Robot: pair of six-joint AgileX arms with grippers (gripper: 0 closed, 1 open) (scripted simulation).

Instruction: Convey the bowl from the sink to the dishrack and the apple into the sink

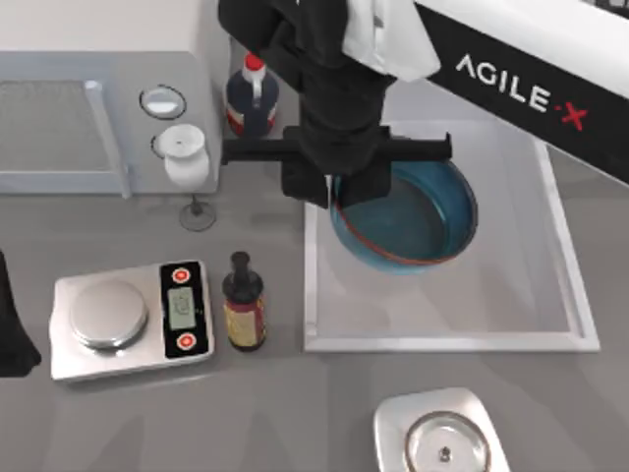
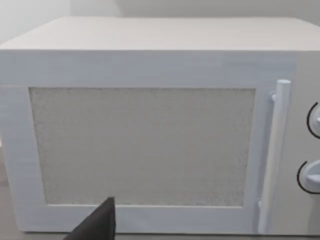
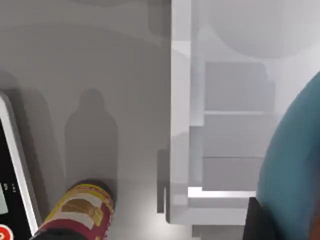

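Note:
The blue bowl (image 1: pixel 418 211) with its reddish-brown rim hangs tilted over the white sink (image 1: pixel 565 295), in its back half. My right gripper (image 1: pixel 339 197) reaches down from above and is shut on the bowl's left rim. In the right wrist view the bowl's blue wall (image 3: pixel 295 160) sits beside one dark fingertip (image 3: pixel 260 220), with the sink's rim (image 3: pixel 180 125) below. My left arm (image 1: pixel 12 329) is parked at the table's left edge. The apple and the dishrack are out of view.
A white microwave (image 1: pixel 98 118) stands at the back left, with a white goblet (image 1: pixel 187 162) and a dark red-capped bottle (image 1: pixel 253 98) beside it. A kitchen scale (image 1: pixel 133 320) and a brown bottle (image 1: pixel 244 300) sit left of the sink. A steel pan (image 1: pixel 442 442) lies at the front.

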